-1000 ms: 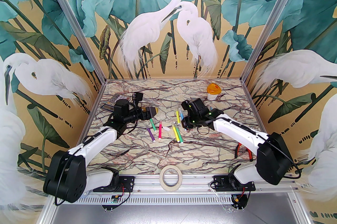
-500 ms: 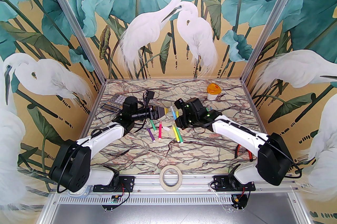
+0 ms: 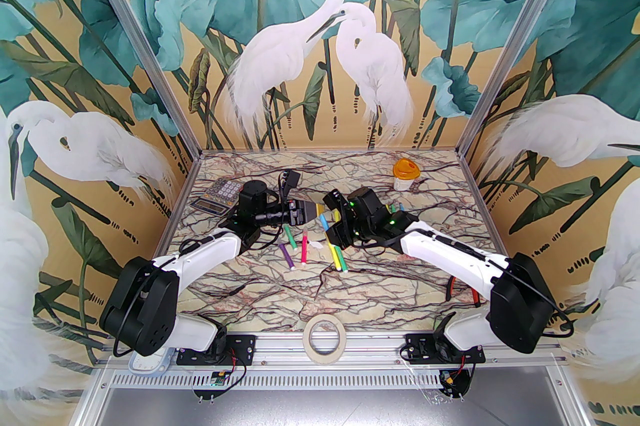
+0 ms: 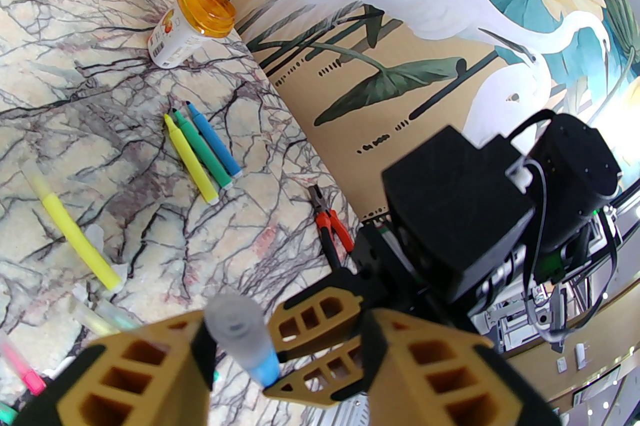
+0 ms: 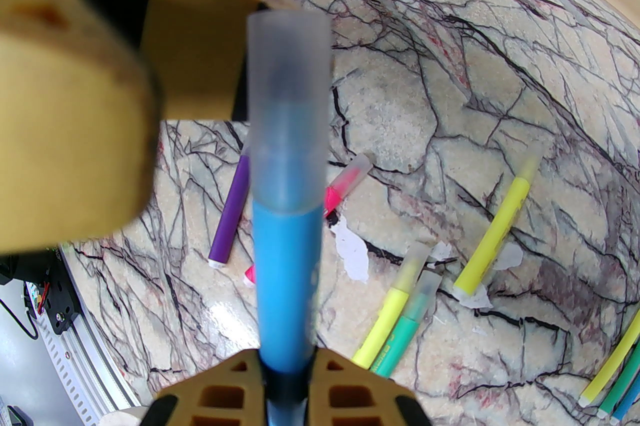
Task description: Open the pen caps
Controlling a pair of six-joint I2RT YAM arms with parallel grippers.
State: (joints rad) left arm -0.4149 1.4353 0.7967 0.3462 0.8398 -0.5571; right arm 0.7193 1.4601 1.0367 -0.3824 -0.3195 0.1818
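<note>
My right gripper [image 5: 287, 364] is shut on the lower body of a blue pen [image 5: 287, 264] and holds it above the table. The pen's clear cap [image 5: 289, 104] points toward my left gripper [image 4: 285, 329]. That cap [image 4: 235, 329] sits between the left fingers, close against one pad, with a wide gap to the other, so the jaws stand open around it. From above, the two grippers [image 3: 317, 210] [image 3: 332, 226] meet over the table's middle. More pens lie below: purple [image 5: 230, 214], pink [image 5: 345, 186], yellow [image 5: 500, 234] and green [image 5: 407, 334].
Three uncapped pens, yellow [image 4: 192, 159], green [image 4: 202, 149] and blue [image 4: 215, 139], lie toward the back right. A calculator [image 3: 220, 196] is at the back left, an orange-lidded jar [image 3: 404, 174] at the back right, red pliers [image 3: 462, 289] under the right arm, a tape roll [image 3: 324, 333] at the near edge.
The right gripper lifted the blue pen and carried it left. The left arm swung right to meet it, and its jaws narrowed around the cap.
</note>
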